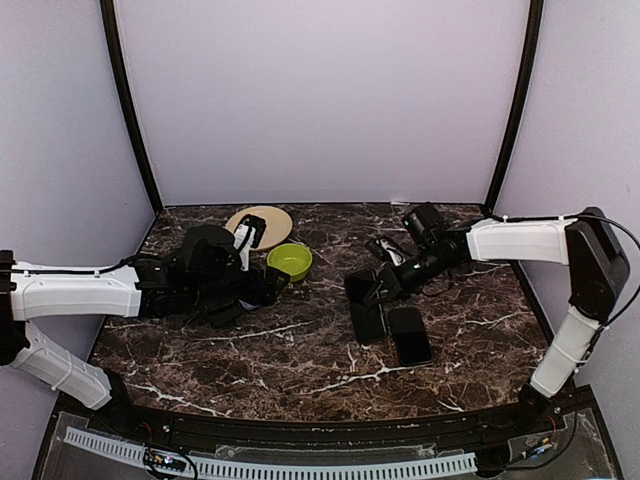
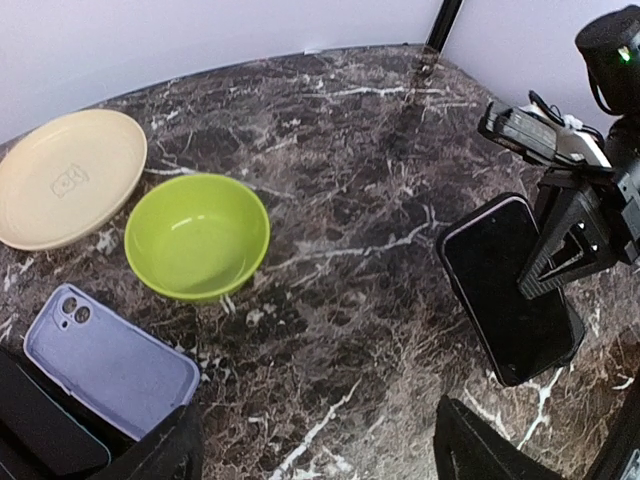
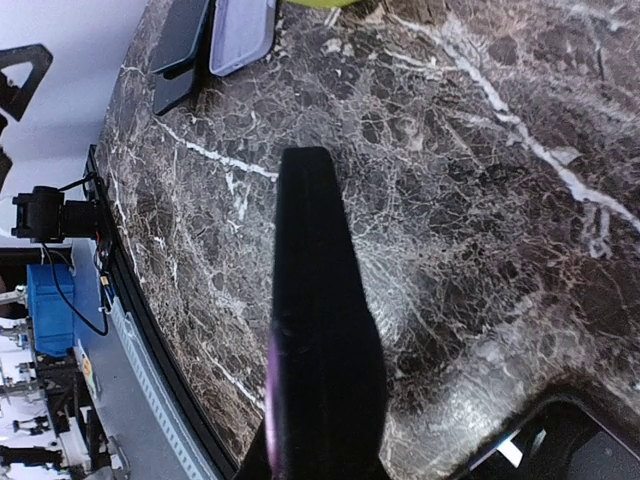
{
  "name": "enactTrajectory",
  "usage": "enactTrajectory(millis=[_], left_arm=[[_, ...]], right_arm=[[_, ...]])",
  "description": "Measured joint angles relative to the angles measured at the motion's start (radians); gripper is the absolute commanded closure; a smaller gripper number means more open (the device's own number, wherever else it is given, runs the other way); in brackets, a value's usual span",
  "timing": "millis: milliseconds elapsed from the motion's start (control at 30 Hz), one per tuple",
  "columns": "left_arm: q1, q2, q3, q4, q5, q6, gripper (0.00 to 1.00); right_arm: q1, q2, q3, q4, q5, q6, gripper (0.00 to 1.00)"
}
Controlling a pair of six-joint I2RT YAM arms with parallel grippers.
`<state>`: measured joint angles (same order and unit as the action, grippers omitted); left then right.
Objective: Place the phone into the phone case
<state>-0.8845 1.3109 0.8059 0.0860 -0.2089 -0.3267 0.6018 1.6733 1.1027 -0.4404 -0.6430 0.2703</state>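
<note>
My right gripper (image 2: 545, 265) clamps the phone (image 2: 495, 290) by one long edge, with open marble between it and the green bowl (image 2: 198, 235). The phone case (image 2: 110, 360) lies flat near that bowl's rim, just beside one finger of my left gripper (image 2: 315, 445), whose fingers stand wide apart.

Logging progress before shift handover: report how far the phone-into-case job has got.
Done: the right tool grips the phone, tilted up. In hand: that phone, apart from the phone case. Left: the case lies empty by the green bowl; phone not yet inserted.
</note>
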Motion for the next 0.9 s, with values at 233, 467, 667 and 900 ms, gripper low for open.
enactTrajectory(millis=[233,467,667,900], left_arm=[[0.000,0.036,0.014,-0.081,0.013,-0.018,0.17],[0.035,0.036,0.042,-0.155,0.006,-0.029,0.10],[0.167,0.036,0.093,-0.232,0.018,-0.036,0.06],[0.485,0.036,0.090,-0.279,0.073,-0.080,0.11]], right_arm=[[-0.006,0.224,0.125,-0.028,-0.035,0.025,0.78],[0.000,0.263,0.152,-0.068,0.164,0.046,0.61],[0.010,0.260,0.171,-0.103,0.365,0.063,0.50],[0.085,0.163,0.238,-0.138,0.671,0.069,0.41]])
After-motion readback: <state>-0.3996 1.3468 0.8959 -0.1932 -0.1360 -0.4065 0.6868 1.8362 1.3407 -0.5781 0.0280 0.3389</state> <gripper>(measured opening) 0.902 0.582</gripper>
